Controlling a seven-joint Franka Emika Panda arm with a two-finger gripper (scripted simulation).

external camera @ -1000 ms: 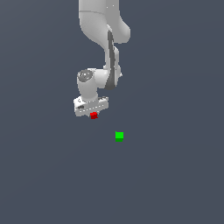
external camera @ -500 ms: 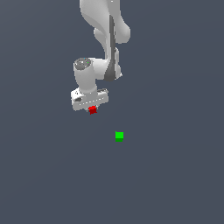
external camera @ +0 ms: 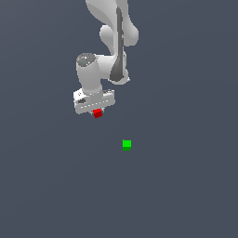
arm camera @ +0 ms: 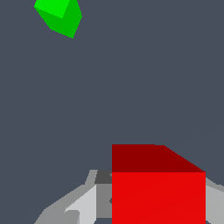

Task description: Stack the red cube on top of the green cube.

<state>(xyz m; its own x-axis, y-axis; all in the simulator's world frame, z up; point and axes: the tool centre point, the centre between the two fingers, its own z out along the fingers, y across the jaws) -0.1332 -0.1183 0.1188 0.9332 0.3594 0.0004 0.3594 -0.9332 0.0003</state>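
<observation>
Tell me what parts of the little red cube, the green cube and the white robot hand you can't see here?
- Small solid-red cube: wrist view's bottom edge cuts it off.
- Bright-green cube: wrist view's top edge clips it.
- White gripper: exterior view, fingertips too small to make out.
- Red cube's far side: exterior view, turned away from the camera.

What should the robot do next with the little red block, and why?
Probably carry the red cube toward the exterior view's lower right, over the green cube. The end effector grips it, but the two cubes are apart.
</observation>
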